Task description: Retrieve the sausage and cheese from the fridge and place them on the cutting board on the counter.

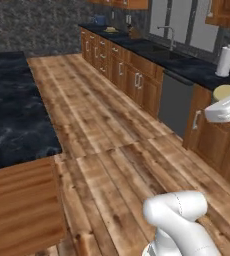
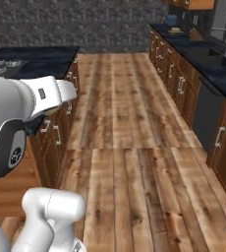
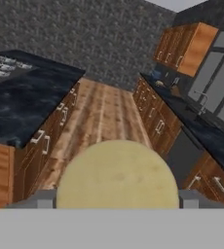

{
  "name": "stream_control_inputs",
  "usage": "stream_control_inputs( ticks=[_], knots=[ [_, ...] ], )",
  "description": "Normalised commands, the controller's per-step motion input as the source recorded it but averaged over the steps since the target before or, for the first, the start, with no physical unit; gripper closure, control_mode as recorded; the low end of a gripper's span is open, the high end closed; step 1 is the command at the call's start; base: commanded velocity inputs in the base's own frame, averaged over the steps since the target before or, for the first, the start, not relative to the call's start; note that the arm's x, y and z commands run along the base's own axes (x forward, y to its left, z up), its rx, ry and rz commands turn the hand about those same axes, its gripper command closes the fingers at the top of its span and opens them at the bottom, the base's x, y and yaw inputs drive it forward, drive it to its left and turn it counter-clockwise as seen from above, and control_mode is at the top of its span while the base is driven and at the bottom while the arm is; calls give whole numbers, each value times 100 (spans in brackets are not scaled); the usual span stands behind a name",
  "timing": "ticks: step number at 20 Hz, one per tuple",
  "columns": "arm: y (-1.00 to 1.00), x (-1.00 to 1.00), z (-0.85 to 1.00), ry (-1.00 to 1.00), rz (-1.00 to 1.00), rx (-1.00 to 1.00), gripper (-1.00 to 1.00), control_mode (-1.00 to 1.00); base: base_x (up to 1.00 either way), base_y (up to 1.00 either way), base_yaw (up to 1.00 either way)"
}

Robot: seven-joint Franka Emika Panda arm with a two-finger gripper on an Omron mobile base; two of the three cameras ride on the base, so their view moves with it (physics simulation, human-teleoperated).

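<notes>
Pale yellow, the cheese point(image 3: 117, 174) sits large and round at the bottom of your hand view, right at the gripper point(image 3: 117, 200), whose fingers seem pinched on it, though the tips themselves are hidden. In the left base view you see the cheese point(image 1: 224, 92) as a rounded lump just above the white hand, held high over the wooden floor point(image 1: 112, 140). The black marble counter point(image 1: 197, 67) with sink and paper towel roll point(image 1: 225, 60) runs along the right, and an island worktop point(image 1: 12, 110) lies to the left.
</notes>
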Motion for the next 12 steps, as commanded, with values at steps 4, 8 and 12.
stream_control_inputs(
  ticks=[4,8,12],
  knots=[
    [0,0,0,0,0,0,100,100,100,70,0],
    [0,0,0,0,0,0,100,100,100,37,0],
    [0,0,0,0,0,0,100,100,100,-9,-1]
  ],
)
